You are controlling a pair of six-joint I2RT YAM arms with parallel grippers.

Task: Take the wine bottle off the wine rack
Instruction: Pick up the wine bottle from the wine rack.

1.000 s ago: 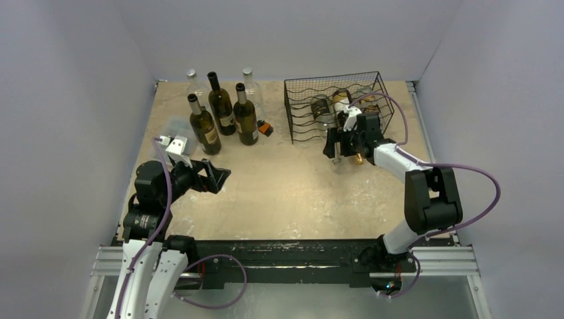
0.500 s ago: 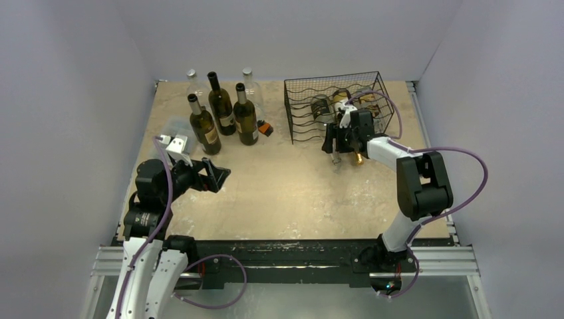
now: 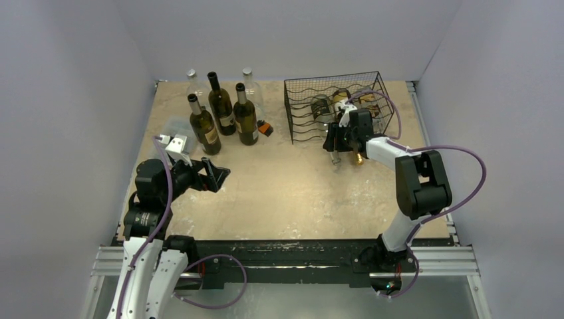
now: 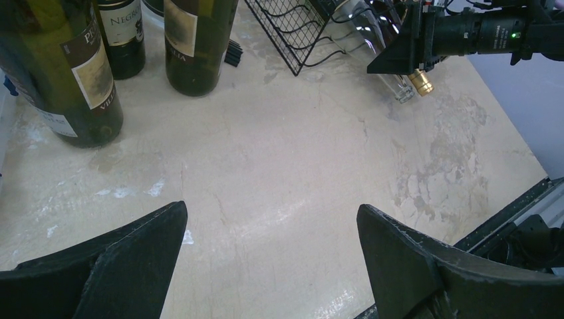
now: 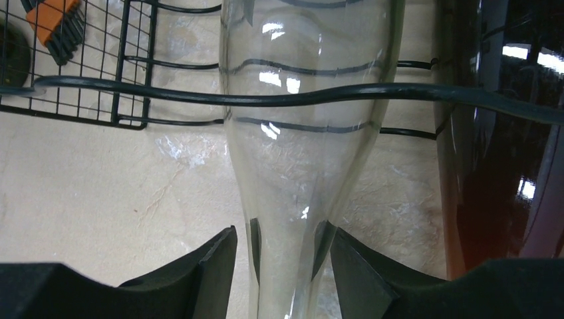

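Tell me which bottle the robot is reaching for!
Find the wire wine rack at the far right of the table. A wine bottle pokes neck-first out its front, between the jaws of the right gripper. It is clear glass; the neighbouring bottle is dark.

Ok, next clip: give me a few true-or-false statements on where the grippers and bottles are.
1. The right gripper's jaws sit either side of the clear bottle's neck. True.
2. The left gripper holds a dark bottle. False: its jaws are open and empty above the table.
3. The clear bottle lies in the wine rack, neck poking out. True.
4. The standing bottles are right of the rack. False: they stand to its left.
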